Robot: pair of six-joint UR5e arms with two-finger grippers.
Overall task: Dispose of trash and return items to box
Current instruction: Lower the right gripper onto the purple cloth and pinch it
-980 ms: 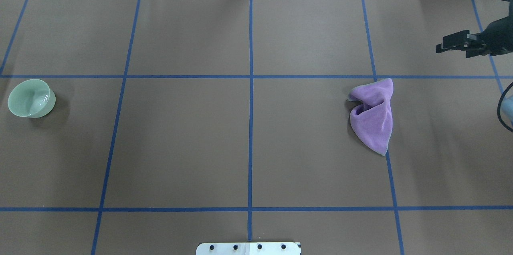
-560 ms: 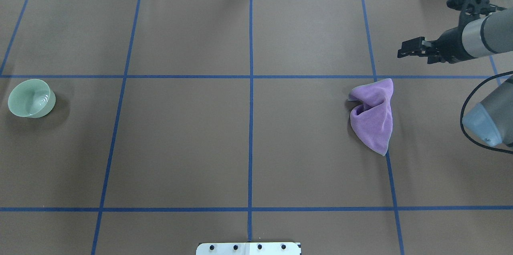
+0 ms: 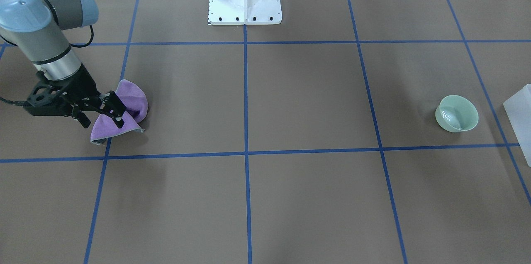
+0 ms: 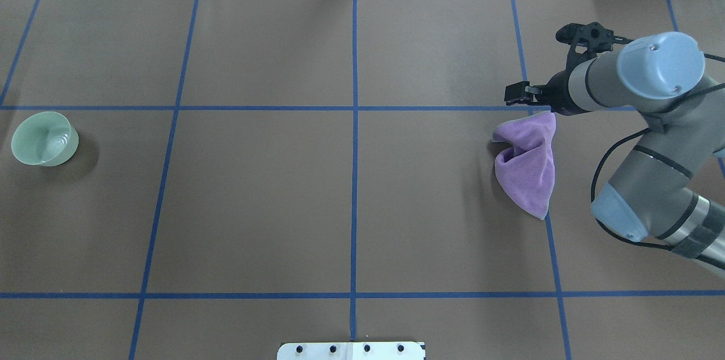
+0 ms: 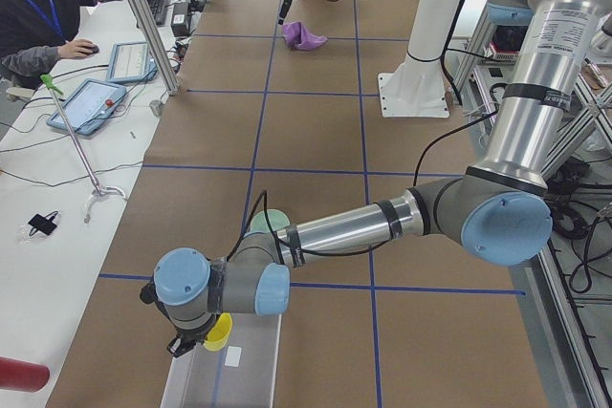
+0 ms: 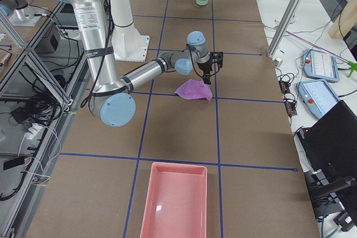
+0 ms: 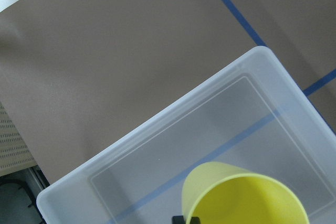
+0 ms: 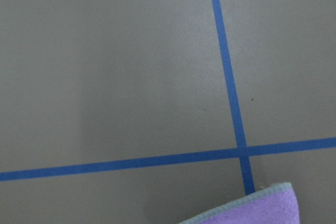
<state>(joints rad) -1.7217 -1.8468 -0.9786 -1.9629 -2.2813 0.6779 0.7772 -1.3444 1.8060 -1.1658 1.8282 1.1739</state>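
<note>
1. The right gripper (image 3: pixel 103 124) hangs over the far edge of the purple cloth (image 4: pixel 527 173). Its two fingers are spread apart with nothing between them. Whether the tips touch the cloth cannot be told.
2. The cloth lies crumpled on the brown table (image 4: pixel 255 207) on the robot's right side. Its far corner is just beside a crossing of blue tape lines. The right wrist camera catches only that corner, at the bottom edge of its view, with the tape crossing close by.
3. The left gripper (image 5: pixel 186 343) is over the clear box (image 7: pixel 157 124) at the table's left end. It appears to pinch the yellow cup (image 7: pixel 247 203) by the rim. A black fingertip (image 7: pixel 187 219) shows at the cup's edge in the left wrist view. In the left side view the cup hangs tilted at the gripper, above the box.
4. The green bowl (image 4: pixel 44 139) stands upright on the table near the clear box, well apart from the cloth.
5. A pink tray (image 6: pixel 175 204) lies at the table's right end, apart from the cloth and the right gripper.
</note>
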